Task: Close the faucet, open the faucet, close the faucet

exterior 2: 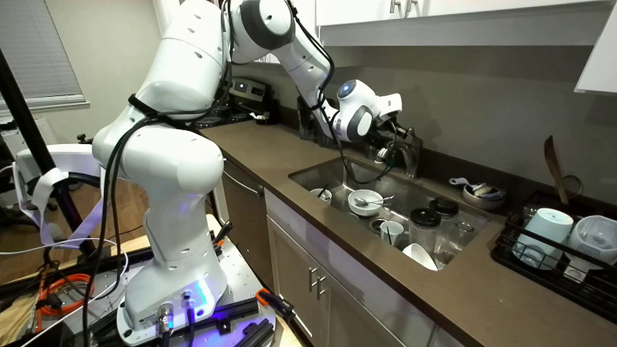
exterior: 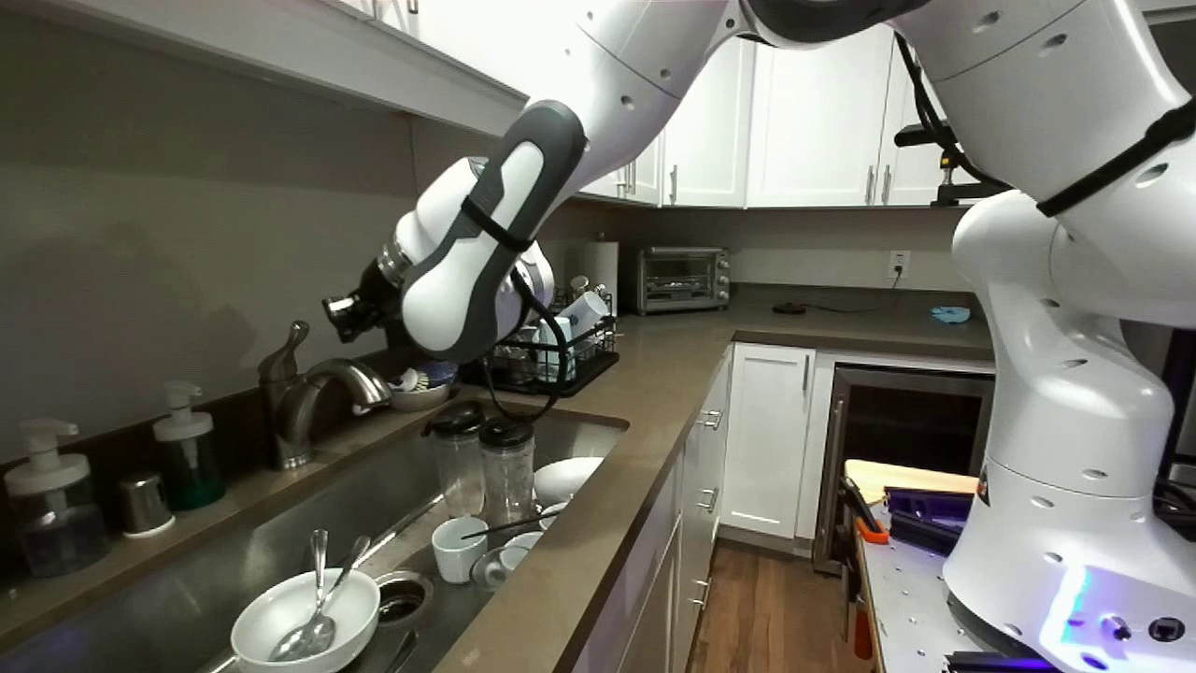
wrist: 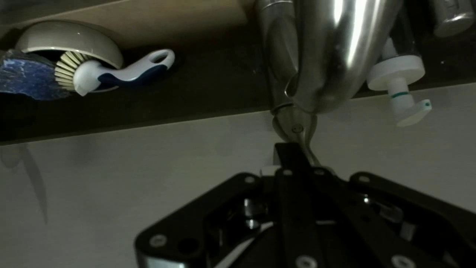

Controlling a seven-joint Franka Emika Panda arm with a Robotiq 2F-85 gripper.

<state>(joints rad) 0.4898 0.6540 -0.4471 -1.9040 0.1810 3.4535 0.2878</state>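
Observation:
The faucet stands at the back of the sink, its chrome spout curving over the basin; it also shows in an exterior view as the faucet. Its lever handle points up. In the wrist view the faucet spout hangs large at the top, with the lever below it. My gripper is shut, fingers pressed together and nothing visible between them. Its tips overlap the lever in that view; whether they touch it, I cannot tell. No running water shows under the spout.
The sink holds a white bowl with spoons, mugs and lidded jars. Soap dispensers stand beside the faucet. A brush lies at a small bowl. The dish rack is farther along. A cable loops from the arm over the sink.

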